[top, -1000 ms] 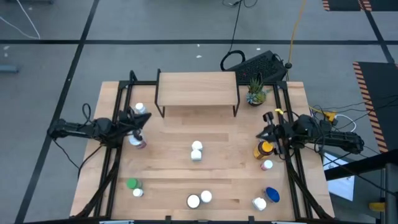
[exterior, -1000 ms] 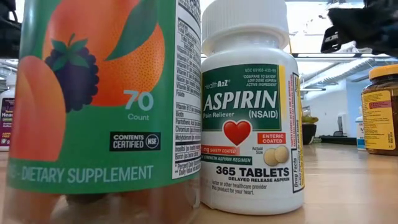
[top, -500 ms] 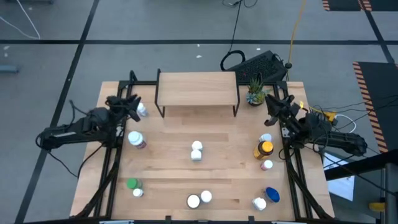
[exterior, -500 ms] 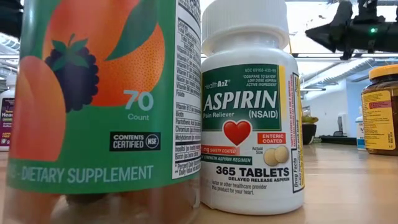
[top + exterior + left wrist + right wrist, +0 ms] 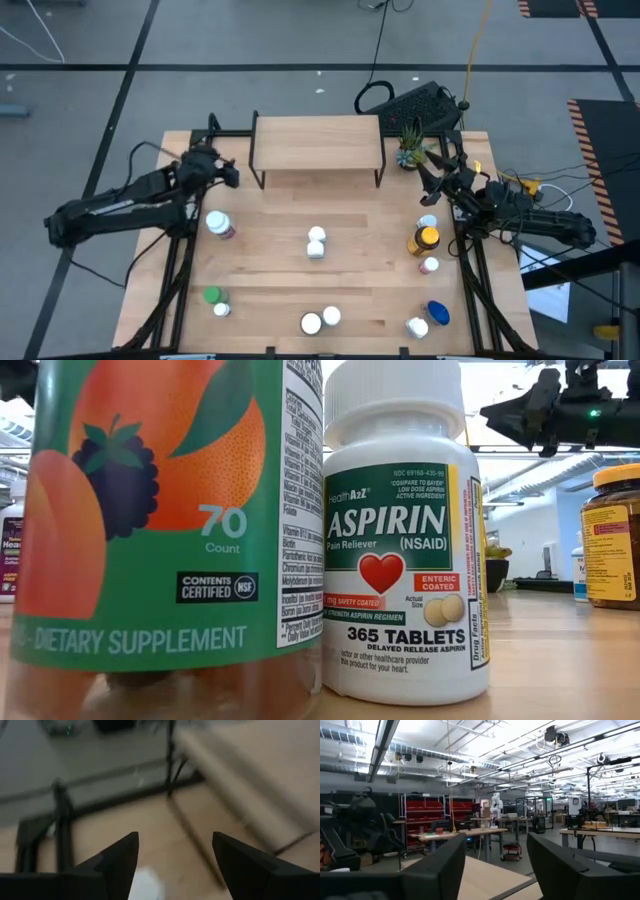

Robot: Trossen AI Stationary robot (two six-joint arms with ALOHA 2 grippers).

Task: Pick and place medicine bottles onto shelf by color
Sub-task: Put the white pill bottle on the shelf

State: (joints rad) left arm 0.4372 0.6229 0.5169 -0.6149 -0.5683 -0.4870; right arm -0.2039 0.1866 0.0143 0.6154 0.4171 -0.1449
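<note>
While both arms have risen off the table, I see the left gripper [image 5: 228, 176] and right gripper [image 5: 430, 178] open now, holding nothing. No bottle stands on the shelf [image 5: 316, 143]; the medicine bottles [image 5: 316, 242] wait on the table, so sorting is only starting.

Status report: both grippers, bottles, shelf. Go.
Left gripper open, empty, at shelf's left end. Right gripper open, empty, near plant. Shelf bare; bottles on the table. Nothing in the way.

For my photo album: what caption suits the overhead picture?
Two robot arms flank an empty shelf while medicine bottles wait scattered across the table.
</note>
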